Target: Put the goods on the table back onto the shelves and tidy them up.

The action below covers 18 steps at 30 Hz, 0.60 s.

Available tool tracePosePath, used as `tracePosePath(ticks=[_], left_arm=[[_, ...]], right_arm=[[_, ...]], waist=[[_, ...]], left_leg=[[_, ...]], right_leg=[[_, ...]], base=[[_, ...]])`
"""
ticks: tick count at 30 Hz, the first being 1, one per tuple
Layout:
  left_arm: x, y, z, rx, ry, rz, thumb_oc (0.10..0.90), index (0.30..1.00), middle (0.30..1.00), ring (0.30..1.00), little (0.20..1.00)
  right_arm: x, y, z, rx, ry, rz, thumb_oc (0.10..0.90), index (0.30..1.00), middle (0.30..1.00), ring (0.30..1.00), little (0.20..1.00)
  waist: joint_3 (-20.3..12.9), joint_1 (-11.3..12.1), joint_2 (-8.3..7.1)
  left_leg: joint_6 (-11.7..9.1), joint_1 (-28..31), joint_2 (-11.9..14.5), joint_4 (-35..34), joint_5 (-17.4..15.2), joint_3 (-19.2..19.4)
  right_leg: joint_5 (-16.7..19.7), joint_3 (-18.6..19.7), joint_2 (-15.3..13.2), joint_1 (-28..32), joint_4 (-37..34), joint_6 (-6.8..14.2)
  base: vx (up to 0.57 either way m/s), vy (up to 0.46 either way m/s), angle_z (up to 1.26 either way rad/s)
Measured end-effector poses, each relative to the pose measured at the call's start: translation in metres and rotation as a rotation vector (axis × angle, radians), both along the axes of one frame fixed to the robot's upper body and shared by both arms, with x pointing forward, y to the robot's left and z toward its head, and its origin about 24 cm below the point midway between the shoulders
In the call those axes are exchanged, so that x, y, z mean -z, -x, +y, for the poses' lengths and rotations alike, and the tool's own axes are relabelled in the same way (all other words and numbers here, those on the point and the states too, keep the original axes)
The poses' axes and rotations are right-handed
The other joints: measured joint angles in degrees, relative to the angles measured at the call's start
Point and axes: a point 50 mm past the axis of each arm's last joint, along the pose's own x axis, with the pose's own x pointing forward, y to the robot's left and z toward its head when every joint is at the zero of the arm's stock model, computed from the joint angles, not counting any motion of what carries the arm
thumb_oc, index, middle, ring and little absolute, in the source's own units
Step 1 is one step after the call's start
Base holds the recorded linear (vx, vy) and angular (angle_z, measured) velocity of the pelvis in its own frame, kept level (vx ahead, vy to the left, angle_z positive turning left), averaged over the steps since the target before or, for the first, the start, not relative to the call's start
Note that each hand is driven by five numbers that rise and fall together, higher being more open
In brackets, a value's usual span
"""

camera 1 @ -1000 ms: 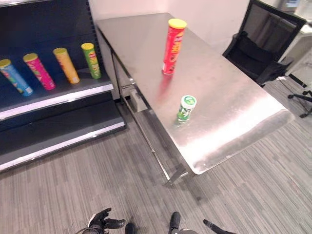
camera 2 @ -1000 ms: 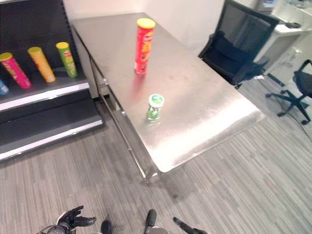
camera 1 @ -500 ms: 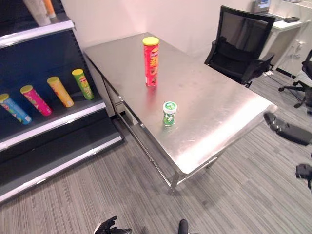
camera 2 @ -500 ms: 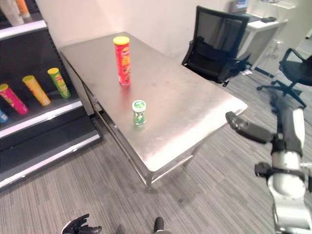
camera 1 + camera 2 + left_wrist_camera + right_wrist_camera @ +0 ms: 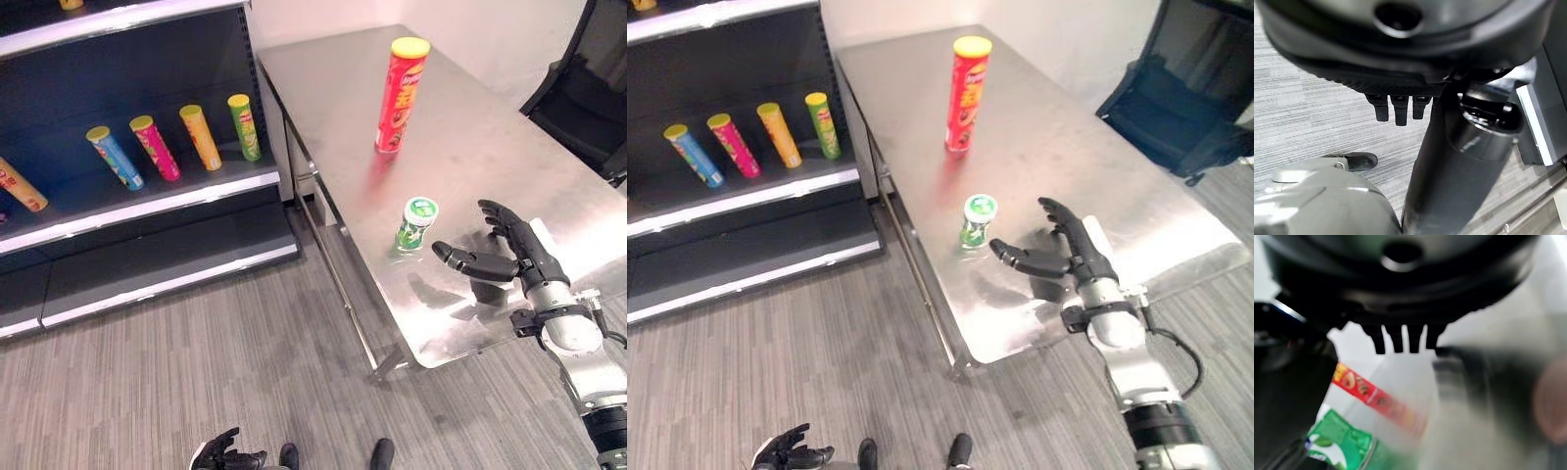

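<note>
A short green can [image 5: 415, 222] with a white-rimmed lid stands near the front of the steel table [image 5: 470, 127]. Farther back on the table a tall red tube [image 5: 400, 94] with a yellow lid stands upright. My right hand [image 5: 509, 254] hovers over the table just right of the green can, open, with its thumb pointing toward the can and a small gap between them. The green can [image 5: 1339, 445] and the red tube [image 5: 1376, 399] also appear in the right wrist view. My left hand [image 5: 223, 455] hangs low over the floor, its fingers relaxed, holding nothing.
A dark shelf unit [image 5: 127, 206] stands left of the table. Several tubes lean in a row on its middle shelf, among them blue [image 5: 114, 157], pink [image 5: 157, 149], and green [image 5: 245, 127]. A black office chair [image 5: 1176, 108] stands beyond the table's right side.
The camera has swung, so the whole scene shifted. My right hand has come in from the right, over the table, to just beside the green can. The cans have not moved.
</note>
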Motion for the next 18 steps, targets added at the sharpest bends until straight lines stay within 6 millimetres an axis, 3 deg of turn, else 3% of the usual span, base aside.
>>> tracePosePath(ticks=[3,7,11,18], left_arm=[[0.000,-0.002,0.000,0.002,-0.002,-0.004,0.800,0.900,0.900,0.900,0.900],[-0.001,-0.008,-0.004,0.035,-0.002,-0.012,0.800,0.900,0.900,0.900,0.900],[-0.002,-0.011,-0.003,0.029,-0.015,-0.026,0.800,0.900,0.900,0.900,0.900],[-0.002,-0.012,-0.003,0.014,-0.016,-0.026,0.800,0.900,0.900,0.900,0.900]], right_arm=[[-0.006,-0.002,-0.002,0.006,0.063,-0.009,0.800,0.900,0.900,0.900,0.900],[-0.012,-0.020,0.015,-0.045,0.133,-0.012,0.800,0.900,0.900,0.900,0.900],[-0.017,-0.030,0.030,-0.118,0.227,0.002,0.800,0.900,0.900,0.900,0.900],[-0.015,-0.030,0.033,-0.127,0.233,0.012,0.800,0.900,0.900,0.900,0.900]], waist=[[0.72,-0.32,0.39],[0.88,0.18,0.61],[1.50,0.71,-0.49],[1.94,0.49,-1.26]], left_leg=[[-0.05,0.12,-0.03,0.02,0.03,-1.03],[-0.14,0.01,0.05,0.01,0.08,-1.96],[-0.15,0.13,-0.07,0.02,0.09,-2.73],[-0.24,0.24,-0.06,0.03,0.16,-3.01]], right_leg=[[-0.64,-1.33,-0.07,0.81,0.00,-0.16],[-0.89,-2.23,0.03,1.19,0.01,-0.18],[-0.92,-2.97,-0.11,1.68,0.05,-0.15],[-0.92,-3.36,-0.12,1.85,0.39,-0.15]], base=[[0.02,-0.047,0.20],[0.01,-0.020,0.13],[-0.01,0.019,0.10],[-0.01,0.003,0.03]])
